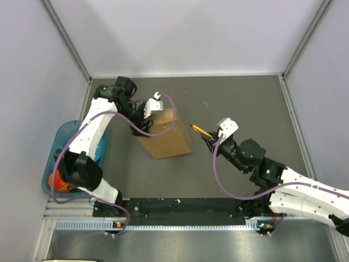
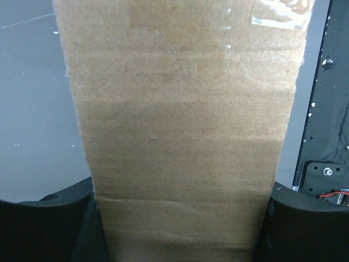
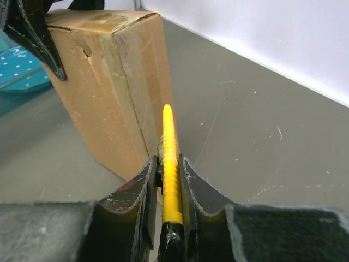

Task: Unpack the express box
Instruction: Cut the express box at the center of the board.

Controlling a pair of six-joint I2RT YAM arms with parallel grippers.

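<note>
**Sam:** What is sitting closest to us?

**Mia:** The right end effector [image 3: 168, 169] is pinching tight on the little yellow knife [image 3: 168, 131]. The knife tip is pointing at the box and is near one corner of it, but it is not touching.

**Sam:** And where is the express box [image 1: 165, 135]?

**Mia:** It is standing up on a thin side on the gray counter [image 1: 240, 98], a bit left of the middle.

**Sam:** Is anything holding it up?

**Mia:** Yes. At the far end, the left end effector [image 2: 181, 194] is reaching over it. Its two fingers are spread wide and pressing on the two big flat faces, one on each side.

**Sam:** Is the box going to be hard to handle?

**Mia:** I am guessing it is light, because it is only brown cardboard. The walls are looking stiff, but they could cave in if squeezed too hard. One top corner is already looking a bit crumpled. Standing tall and thin like this, it could tip over.

**Sam:** So where is the best place to hold it?

**Mia:** I think across the flat faces, up high, away from the shiny tape, so the knife is getting room to cut.
</note>
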